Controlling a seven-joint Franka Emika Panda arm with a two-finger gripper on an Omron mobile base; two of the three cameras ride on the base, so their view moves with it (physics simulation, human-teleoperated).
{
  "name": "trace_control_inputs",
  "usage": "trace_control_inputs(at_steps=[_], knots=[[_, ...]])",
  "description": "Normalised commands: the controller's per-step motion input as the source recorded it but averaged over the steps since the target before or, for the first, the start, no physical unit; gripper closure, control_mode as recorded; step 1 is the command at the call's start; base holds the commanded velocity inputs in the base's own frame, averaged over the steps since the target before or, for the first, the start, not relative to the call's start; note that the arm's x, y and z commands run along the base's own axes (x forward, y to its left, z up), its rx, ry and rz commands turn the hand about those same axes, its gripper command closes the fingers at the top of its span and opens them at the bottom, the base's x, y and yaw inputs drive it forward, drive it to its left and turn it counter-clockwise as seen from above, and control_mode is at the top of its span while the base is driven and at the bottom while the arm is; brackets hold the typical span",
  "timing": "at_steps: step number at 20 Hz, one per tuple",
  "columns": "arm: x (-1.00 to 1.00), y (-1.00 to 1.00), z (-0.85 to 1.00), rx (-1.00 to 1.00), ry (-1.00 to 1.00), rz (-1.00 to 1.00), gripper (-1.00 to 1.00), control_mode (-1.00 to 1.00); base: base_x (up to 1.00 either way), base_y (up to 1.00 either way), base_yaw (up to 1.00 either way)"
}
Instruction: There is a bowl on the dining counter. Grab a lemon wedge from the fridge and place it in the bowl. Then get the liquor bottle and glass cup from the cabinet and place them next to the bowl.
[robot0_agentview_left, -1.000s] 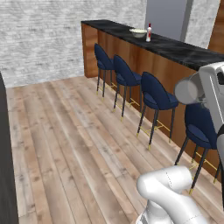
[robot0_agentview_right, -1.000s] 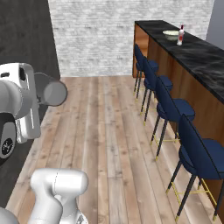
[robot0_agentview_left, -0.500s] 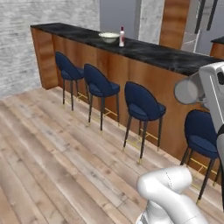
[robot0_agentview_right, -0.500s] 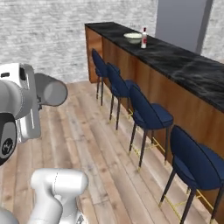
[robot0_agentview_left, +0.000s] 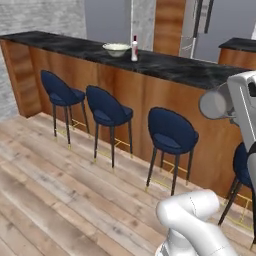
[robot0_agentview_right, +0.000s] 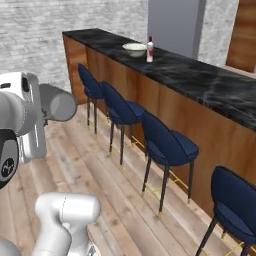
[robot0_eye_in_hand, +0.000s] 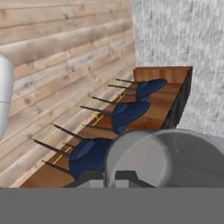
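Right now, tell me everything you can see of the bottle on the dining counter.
The bottle is small and whitish, with a narrow neck and a dark red cap. It stands upright on the black marble top of the dining counter, right beside the pale bowl, on the side toward the fridge. It looks close to the bowl; contact can't be judged. Nothing else is near it, and its material can't be told at this distance.

Glossy veined black marble is topping the dining counter (robot0_agentview_left: 165, 67) over polished reddish wood; matt plank floor (robot0_agentview_left: 50, 190) is showing grain.
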Motion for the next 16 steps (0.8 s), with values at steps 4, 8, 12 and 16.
trace_control_inputs(at_steps=[4, 8, 12, 16], knots=[[0.00, 0.00, 0.00, 0.00, 0.00, 0.00, 1.00, 1.00, 1.00, 0.93, -0.30], [0.00, 0.00, 0.00, 0.00, 0.00, 0.00, 1.00, 1.00, 1.00, 0.95, -0.30], [0.00, 0.00, 0.00, 0.00, 0.00, 0.00, 1.00, 1.00, 1.00, 0.96, -0.29], [0.00, 0.00, 0.00, 0.00, 0.00, 0.00, 1.00, 1.00, 1.00, 0.93, -0.30]])
